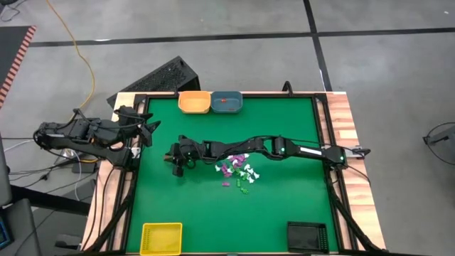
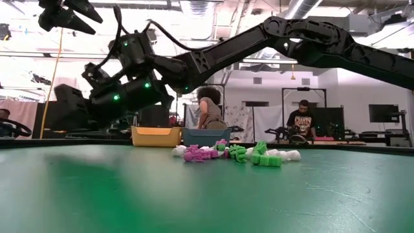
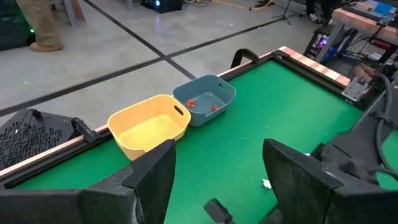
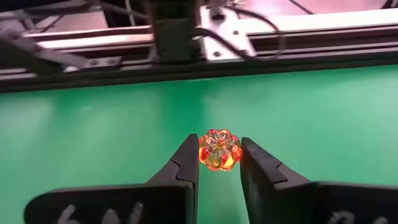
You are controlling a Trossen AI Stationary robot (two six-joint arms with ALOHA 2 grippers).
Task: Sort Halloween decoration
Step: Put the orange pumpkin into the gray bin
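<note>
- Orange-red pumpkin trinket [image 4: 219,150] sits clamped between the jaws of my right gripper [image 1: 178,161], held above the green desk [image 1: 284,213] near its nine o'clock side.
- Remaining Halloween decoration [image 1: 238,172] lies heaped at the desk's centre.
- Blue tray [image 1: 227,102] at twelve o'clock already holds orange-red pieces; I'd carry level there and release low.
- Left gripper [image 1: 147,128] waits at ten o'clock, jaws apart.

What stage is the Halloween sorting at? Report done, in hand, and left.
Done: two orange-red trinkets already lie in the blue tray; the orange tray beside it looks empty.
In hand: the right gripper holds an orange pumpkin trinket between its jaws, above the mat.
Left: the white, purple and green pile sits unsorted mid-table. The left gripper waits open at the table's left edge.
</note>
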